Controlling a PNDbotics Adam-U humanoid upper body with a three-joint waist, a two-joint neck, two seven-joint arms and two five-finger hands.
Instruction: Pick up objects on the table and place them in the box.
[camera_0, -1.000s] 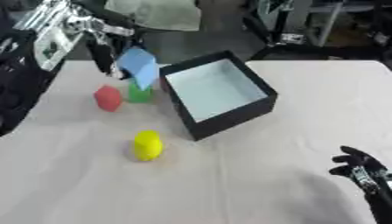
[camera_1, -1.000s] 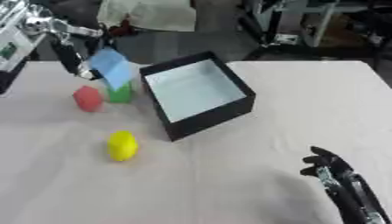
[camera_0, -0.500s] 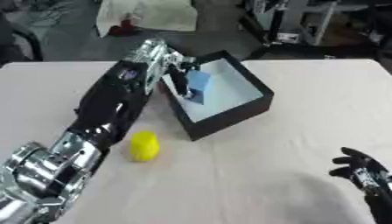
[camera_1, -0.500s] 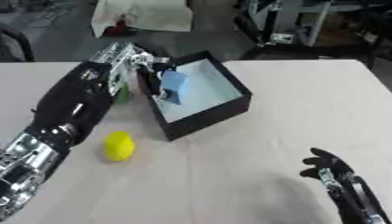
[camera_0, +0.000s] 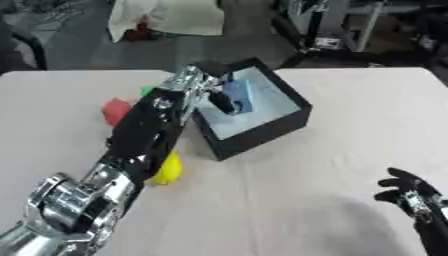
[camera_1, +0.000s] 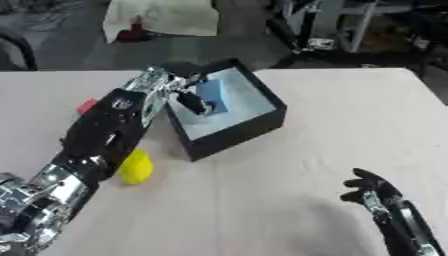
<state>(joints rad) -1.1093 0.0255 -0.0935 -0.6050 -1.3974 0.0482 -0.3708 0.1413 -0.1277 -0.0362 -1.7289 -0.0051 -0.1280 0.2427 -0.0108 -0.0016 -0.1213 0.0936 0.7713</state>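
Block (camera_0: 237, 97) being let go in the box (camera_0: 289, 120), other objects (camera_0: 168, 168) lying left

No text, label, brand, number or sign is showing legibly anywhere; nothing readable is appearing on the box (camera_0: 262, 131), the objects or the counter (camera_0: 332, 165).

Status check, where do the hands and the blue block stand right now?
Left hand letting go of blue block, in the black box. Right hand idle, open, lower right. Yellow, red, green pieces on table. Nothing blocking.
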